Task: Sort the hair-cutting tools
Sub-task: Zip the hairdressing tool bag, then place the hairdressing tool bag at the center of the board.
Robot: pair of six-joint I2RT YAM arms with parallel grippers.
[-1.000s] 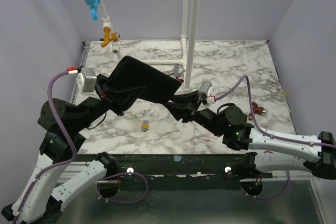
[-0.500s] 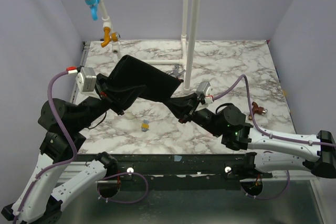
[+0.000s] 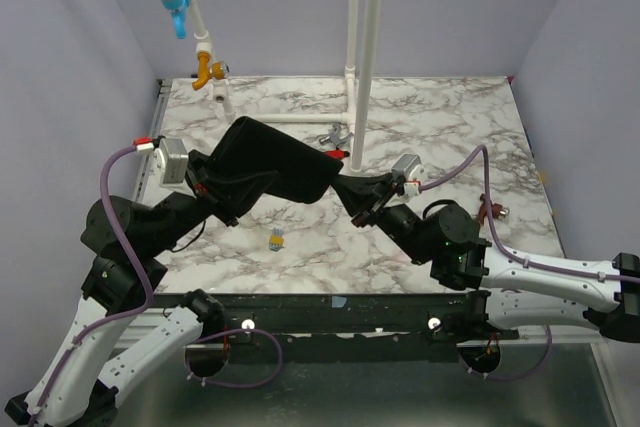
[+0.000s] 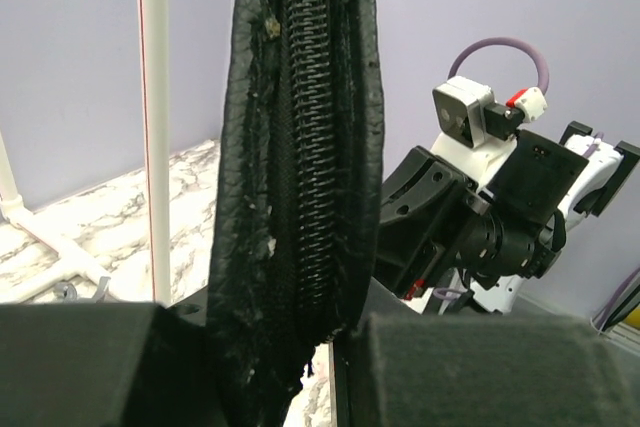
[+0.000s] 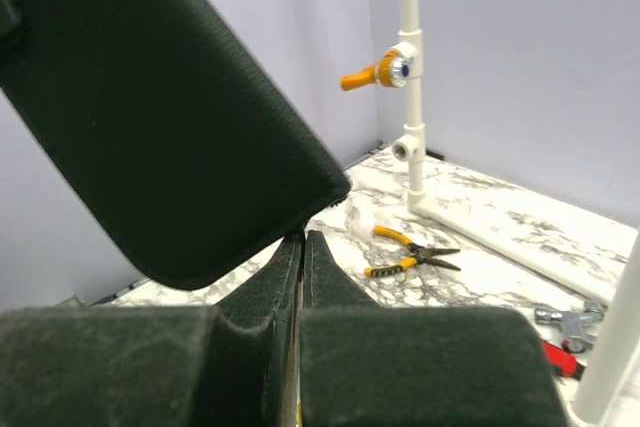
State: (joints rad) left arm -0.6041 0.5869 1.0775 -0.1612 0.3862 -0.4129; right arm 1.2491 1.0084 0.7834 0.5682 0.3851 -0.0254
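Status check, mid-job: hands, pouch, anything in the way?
Left hand clamped on black pouch, pouch held aloft. Right hand shut at its corner. White pole close behind.

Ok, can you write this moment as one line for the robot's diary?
left gripper: shut on black pouch, held above table | right gripper: shut, tips at pouch's corner | yellow-handled pliers: on table

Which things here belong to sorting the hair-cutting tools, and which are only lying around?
For the job, likely: black pouch, clamped by the left gripper, the right gripper shut at its corner.
Lying around: pliers, red-handled tool, metal piece, small yellow thing, brown thing.
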